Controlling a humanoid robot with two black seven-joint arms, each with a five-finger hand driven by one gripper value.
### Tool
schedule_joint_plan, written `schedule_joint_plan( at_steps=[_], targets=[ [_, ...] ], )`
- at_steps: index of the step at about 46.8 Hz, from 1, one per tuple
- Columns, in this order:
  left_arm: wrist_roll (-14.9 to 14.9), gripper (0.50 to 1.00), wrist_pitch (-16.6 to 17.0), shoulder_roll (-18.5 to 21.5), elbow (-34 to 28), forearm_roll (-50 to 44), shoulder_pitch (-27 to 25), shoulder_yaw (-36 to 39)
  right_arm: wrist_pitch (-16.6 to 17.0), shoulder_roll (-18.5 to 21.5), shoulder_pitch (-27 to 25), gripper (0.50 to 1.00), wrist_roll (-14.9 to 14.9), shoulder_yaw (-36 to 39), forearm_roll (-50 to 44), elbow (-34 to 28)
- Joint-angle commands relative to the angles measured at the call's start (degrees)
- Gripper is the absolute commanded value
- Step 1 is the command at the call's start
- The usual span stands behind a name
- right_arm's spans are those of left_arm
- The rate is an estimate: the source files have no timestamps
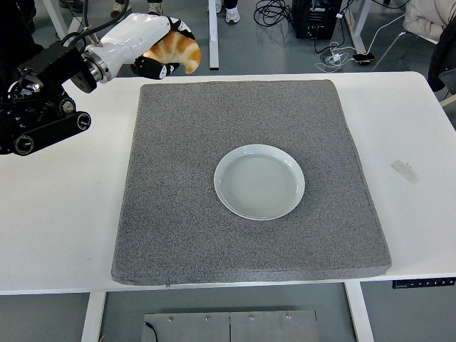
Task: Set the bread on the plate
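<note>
Left hand (153, 51) has its fingers curled around the bread (174, 51), holding it in the air past the far-left corner of the grey mat (178, 214). Height likely buys clearance for the carry. Plate (259, 181) sits empty mid-mat, well apart. Placement not yet done. Right hand out of view.

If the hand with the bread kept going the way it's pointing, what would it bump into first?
Probably nothing. The left hand, shut on the bread, points right along the table's far edge. The plate lies nearer the camera, off that line. Depth is hard to judge.
</note>
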Motion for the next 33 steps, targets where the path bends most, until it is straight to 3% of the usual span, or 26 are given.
schedule_joint_plan(
  at_steps=[1,16,33],
  targets=[
    [0.01,0.5,-0.09,0.0,-0.53,0.18,-0.31,-0.11,0.01,0.0,0.0,1.0,0.0,0.0,0.0,0.01],
    [0.1,0.5,-0.09,-0.7,-4.66,1.06,-0.93,-1.52,-0.08,0.0,0.0,1.0,0.0,0.0,0.0,0.01],
    [0.19,0.5,-0.09,-5.36,-7.21,2.82,-0.66,-1.6,0.01,0.0,0.0,1.0,0.0,0.0,0.0,0.01]
  ],
)
